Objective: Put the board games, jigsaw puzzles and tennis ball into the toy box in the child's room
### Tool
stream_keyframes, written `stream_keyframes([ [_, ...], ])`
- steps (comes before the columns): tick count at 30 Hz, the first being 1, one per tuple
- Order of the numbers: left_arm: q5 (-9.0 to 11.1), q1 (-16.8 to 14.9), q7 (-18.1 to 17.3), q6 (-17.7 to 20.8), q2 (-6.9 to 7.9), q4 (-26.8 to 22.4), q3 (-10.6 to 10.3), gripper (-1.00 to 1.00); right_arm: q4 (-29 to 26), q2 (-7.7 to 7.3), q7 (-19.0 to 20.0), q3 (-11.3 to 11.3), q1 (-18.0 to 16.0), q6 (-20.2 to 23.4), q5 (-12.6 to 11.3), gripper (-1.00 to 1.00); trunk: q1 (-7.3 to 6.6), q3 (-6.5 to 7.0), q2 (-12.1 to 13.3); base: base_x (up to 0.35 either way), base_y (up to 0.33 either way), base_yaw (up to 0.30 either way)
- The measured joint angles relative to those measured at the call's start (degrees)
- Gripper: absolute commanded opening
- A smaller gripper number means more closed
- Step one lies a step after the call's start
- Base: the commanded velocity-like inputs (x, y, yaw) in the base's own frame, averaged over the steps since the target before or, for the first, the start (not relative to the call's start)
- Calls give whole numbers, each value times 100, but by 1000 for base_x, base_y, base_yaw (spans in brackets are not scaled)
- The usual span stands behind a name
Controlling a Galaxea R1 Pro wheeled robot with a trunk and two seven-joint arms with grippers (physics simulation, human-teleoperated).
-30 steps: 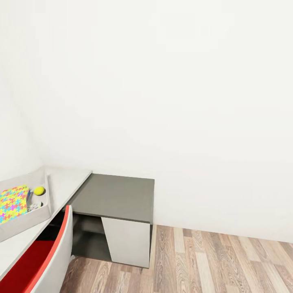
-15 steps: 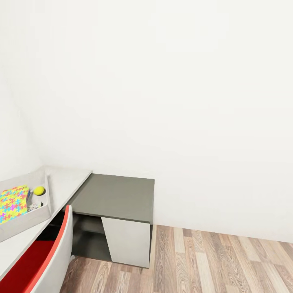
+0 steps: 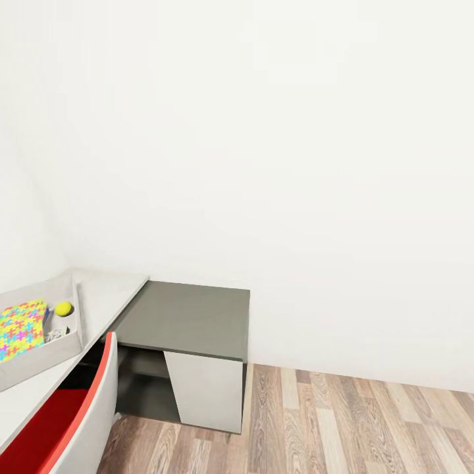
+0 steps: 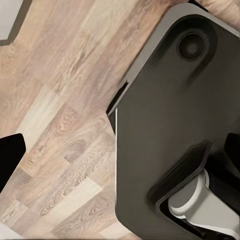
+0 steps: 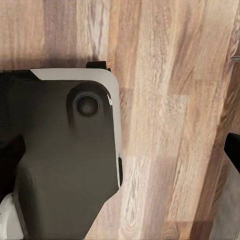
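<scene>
The light grey toy box [image 3: 76, 315] stands on the light grey part of the table [image 3: 112, 289], at the left edge of the head view. Inside it lie a multicolour jigsaw puzzle [image 3: 20, 329] and the yellow-green tennis ball [image 3: 63, 308]. Beside the puzzle a small blue and white piece [image 3: 55, 333] shows; I cannot tell what it is. The left gripper [image 4: 125, 160] and the right gripper [image 5: 125, 160] hang low over the floor beside the robot's dark base, fingers spread to the frame edges, nothing between them.
The table's dark grey top [image 3: 191, 319] with its white cabinet [image 3: 204, 392] meets the white wall. A red and white chair [image 3: 79, 408] stands against the desk at lower left. Wood-plank floor [image 3: 355, 428] stretches to the right.
</scene>
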Motion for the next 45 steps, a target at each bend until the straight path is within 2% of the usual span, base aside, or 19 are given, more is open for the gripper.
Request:
stream_keyframes([
  [12,-22,17,-9,-12,-29,122,-3,100,2,72,-1,-1,0,0,-3,100,0,0,0,0,0,0],
  [45,-29,18,-11,-13,-12,129,-3,100,-6,85,-1,2,0,-34,-15,100,0,0,0,0,0,0],
])
